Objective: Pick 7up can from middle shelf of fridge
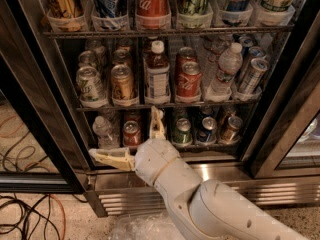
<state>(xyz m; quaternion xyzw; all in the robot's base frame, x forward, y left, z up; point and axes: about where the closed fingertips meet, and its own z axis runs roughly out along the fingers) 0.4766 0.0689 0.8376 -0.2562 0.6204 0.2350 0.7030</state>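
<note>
The 7up can [89,83], silver-white with green lettering, stands at the left end of the middle shelf [165,104] of the fridge [65,119], in a clear cup. My gripper [124,131] is below it, in front of the lower shelf. It is open wide and empty: one finger [109,158] points left and the other [157,123] points up towards the middle shelf's front edge. The gripper touches no can.
Right of the 7up can stand a gold-brown can [122,82], a brown bottle [157,75], red Coca-Cola cans [189,79], a water bottle [225,70] and tilted cans [251,75]. The lower shelf holds cans and a small bottle [104,131]. Cables [30,214] lie on the floor at the left.
</note>
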